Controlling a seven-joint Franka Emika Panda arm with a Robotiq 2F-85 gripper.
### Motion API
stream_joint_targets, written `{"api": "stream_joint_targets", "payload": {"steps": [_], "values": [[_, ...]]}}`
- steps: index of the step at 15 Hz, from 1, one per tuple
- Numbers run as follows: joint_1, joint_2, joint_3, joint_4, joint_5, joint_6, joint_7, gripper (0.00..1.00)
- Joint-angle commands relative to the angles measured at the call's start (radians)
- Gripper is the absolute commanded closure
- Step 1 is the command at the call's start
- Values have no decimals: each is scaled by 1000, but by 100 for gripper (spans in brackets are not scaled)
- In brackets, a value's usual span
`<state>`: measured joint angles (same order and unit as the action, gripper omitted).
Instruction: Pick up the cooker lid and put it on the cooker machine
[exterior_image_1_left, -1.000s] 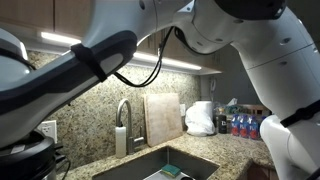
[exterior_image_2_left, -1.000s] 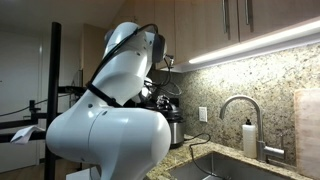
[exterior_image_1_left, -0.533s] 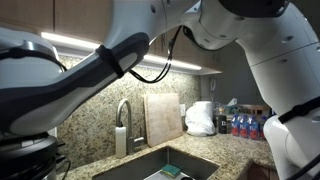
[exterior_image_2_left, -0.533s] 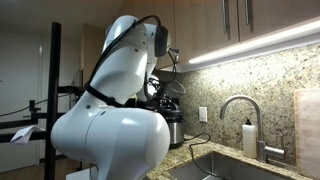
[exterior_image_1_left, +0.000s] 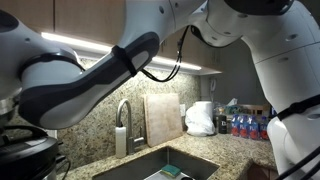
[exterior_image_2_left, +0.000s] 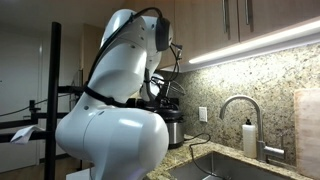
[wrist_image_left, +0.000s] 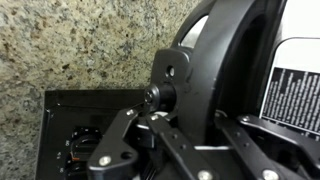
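Note:
In the wrist view the cooker lid's black curved handle is between my gripper's (wrist_image_left: 195, 120) two fingers, its knob (wrist_image_left: 160, 95) facing left. The fingers close on it from both sides. A white body with a printed label (wrist_image_left: 295, 90) is right behind the lid. In an exterior view my gripper (exterior_image_2_left: 165, 90) hangs just above the silver cooker machine (exterior_image_2_left: 172, 128) on the counter by the wall. In an exterior view only a dark rounded part of the cooker (exterior_image_1_left: 28, 150) shows at the lower left, under my arm.
A sink (exterior_image_1_left: 170, 162) with a faucet (exterior_image_2_left: 240, 105) lies in the granite counter beside the cooker. A soap bottle (exterior_image_2_left: 249, 138), a cutting board (exterior_image_1_left: 162, 118), a white bag (exterior_image_1_left: 200, 118) and bottles (exterior_image_1_left: 243, 124) stand along the wall. Cabinets hang overhead.
My arm has swung across an exterior view, and the wrist has risen slightly above the cooker. The grip on the lid looks unchanged.

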<state>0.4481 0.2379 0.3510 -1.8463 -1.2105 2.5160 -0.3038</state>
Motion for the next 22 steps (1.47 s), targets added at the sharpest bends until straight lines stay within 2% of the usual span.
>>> {"api": "stream_joint_targets", "payload": {"steps": [1,6,12,14,17,22], "values": [[-50,-84,7,-89,18,87,-133,99],[-102,-99,4,-144,64,254,-260,99],[-154,-121,26,-213,239,379,-476,99],[-150,-123,33,-218,282,380,-530,99],[-120,-102,20,-178,257,345,-527,99],[-68,-77,28,-87,239,198,-510,99]]}}
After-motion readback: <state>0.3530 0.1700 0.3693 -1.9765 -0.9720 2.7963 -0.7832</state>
